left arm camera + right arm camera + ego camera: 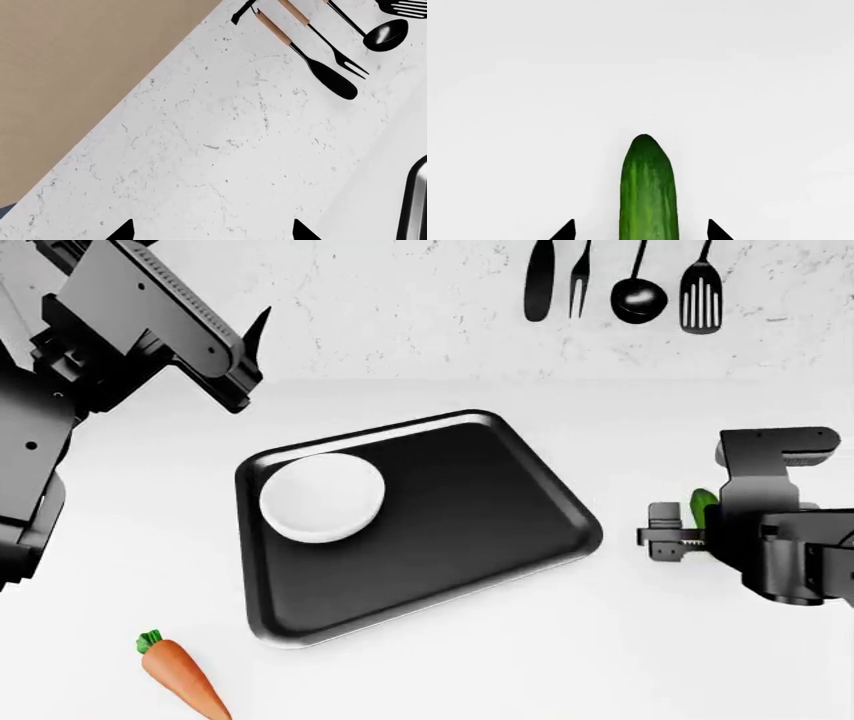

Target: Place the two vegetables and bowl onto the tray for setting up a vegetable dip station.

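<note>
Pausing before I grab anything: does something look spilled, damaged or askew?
Nothing spilled or damaged. The tray sits skewed on the counter, with the bowl upright inside it. The carrot and cucumber lie outside it.

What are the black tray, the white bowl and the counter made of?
The tray looks like glossy black metal or plastic, since its raised rim catches bright light. The bowl looks like smooth white ceramic, though plastic is possible: plain, with no pattern. The counter looks like a smooth white solid surface, plain, with no veins or speckles.
</note>
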### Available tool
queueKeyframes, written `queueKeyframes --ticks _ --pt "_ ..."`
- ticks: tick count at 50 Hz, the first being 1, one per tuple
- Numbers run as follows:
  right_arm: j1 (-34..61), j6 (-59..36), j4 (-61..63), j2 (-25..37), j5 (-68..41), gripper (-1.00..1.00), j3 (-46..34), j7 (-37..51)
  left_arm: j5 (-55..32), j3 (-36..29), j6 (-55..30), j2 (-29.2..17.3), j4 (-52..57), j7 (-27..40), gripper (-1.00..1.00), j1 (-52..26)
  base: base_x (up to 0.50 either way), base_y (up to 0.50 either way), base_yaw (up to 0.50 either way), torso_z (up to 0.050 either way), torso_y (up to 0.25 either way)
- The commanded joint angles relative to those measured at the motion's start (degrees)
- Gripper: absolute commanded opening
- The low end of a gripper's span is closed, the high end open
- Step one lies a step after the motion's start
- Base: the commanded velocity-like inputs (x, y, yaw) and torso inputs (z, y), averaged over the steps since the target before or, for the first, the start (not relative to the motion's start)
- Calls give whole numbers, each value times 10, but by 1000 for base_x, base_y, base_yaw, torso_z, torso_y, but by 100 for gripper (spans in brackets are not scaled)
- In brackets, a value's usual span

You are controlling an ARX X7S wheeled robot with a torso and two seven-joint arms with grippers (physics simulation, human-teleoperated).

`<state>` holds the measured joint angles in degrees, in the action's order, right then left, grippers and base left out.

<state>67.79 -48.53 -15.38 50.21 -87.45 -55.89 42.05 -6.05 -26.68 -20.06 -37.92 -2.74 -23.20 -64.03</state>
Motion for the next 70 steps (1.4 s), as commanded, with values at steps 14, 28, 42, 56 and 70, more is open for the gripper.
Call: queueKeyframes --ticks 14,28,42,56,70 --pt "3 6 -6 -15 20 -100 -18 -17 1 -1 0 1 3 4 100 2 1 0 0 0 0" --pt "228 -62 -74 -107 158 -100 -83 -188 -4 6 -6 -7 17 10 100 13 0 0 0 0 0" --pt "265 -18 -185 -240 229 -100 -134 -317 -8 13 -9 -15 26 15 100 22 0 0 0 0 0" --pt "292 88 -473 -403 296 -100 -161 -461 -10 18 -20 -23 42 19 100 28 0 0 0 0 0" --pt "276 139 -596 -482 363 -100 -115 -514 -9 14 -26 -23 48 19 100 28 0 0 0 0 0"
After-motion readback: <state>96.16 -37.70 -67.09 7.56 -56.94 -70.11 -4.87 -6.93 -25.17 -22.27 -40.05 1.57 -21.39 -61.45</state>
